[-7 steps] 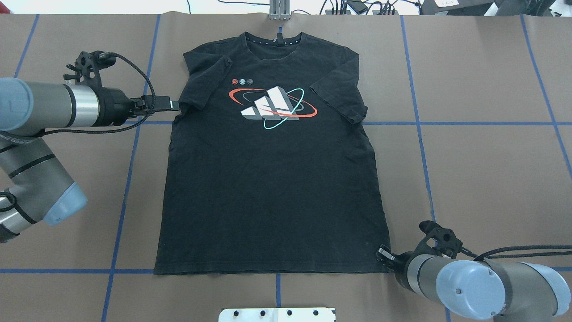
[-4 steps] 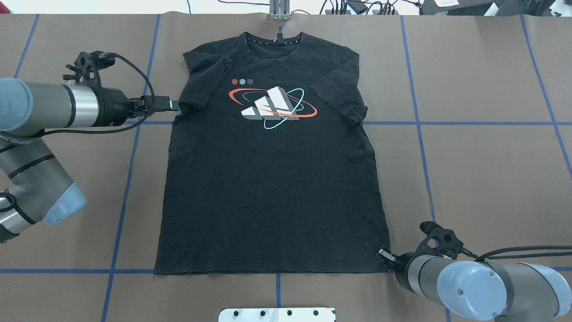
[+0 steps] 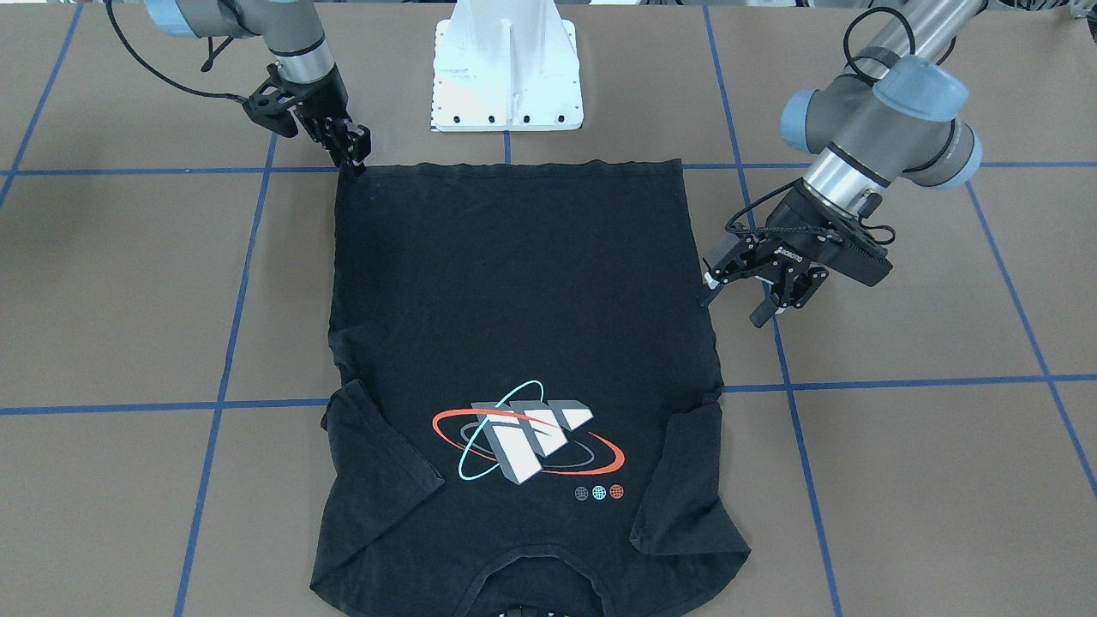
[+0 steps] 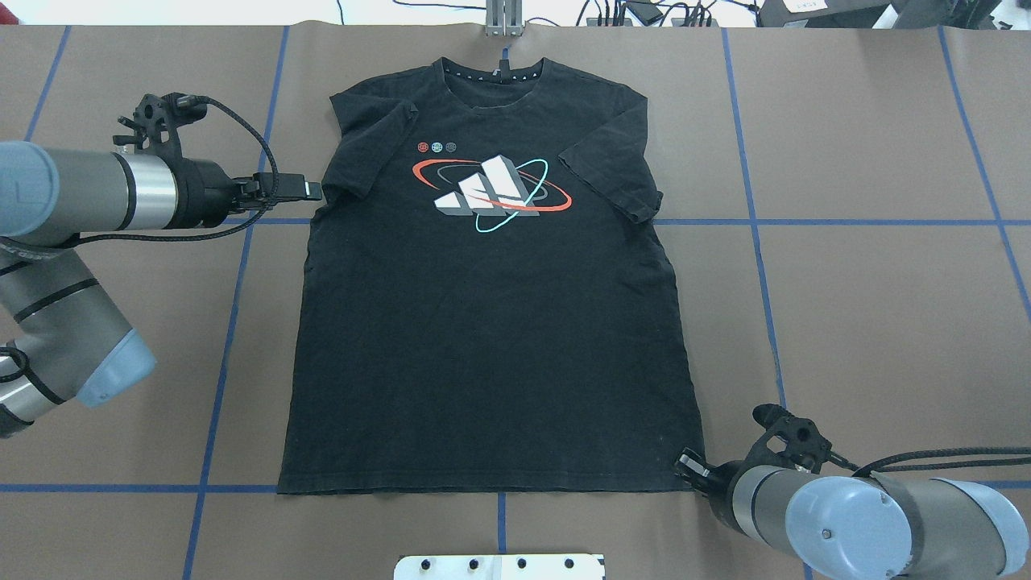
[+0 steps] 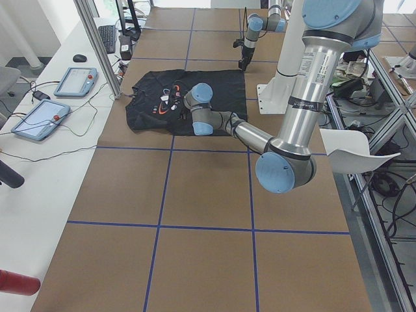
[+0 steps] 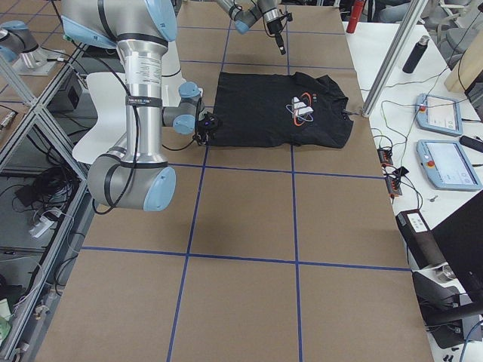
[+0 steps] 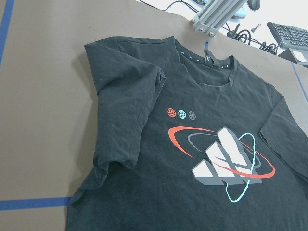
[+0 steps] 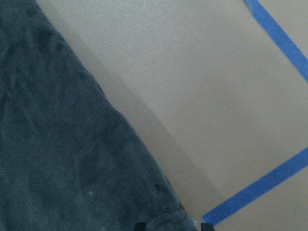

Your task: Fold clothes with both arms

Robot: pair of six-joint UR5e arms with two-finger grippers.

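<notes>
The black short-sleeved T-shirt with a red, teal and white-grey swoosh logo (image 4: 491, 338) lies flat and face up on the brown paper-covered table crossed by blue tape lines (image 4: 870, 322). Seen from overhead, its collar points to 12 o'clock and its hem to 6 o'clock, with both sleeves angled down along the body.

The black two-finger left gripper (image 3: 735, 302) hovers at the shirt's 10 o'clock, just beside the side edge below the sleeve. Its jaws stand apart and hold nothing; whether a tip brushes the cloth cannot be told.

The black right gripper (image 3: 354, 159) is down at the hem corner at 5 o'clock. In its wrist view two dark fingertips (image 8: 139, 227) show with a gap between them, and the hem corner lies in that gap — released, not clamped.

The white base mount (image 3: 506, 77) sits at 6 o'clock of the hem, apart from it.
</notes>
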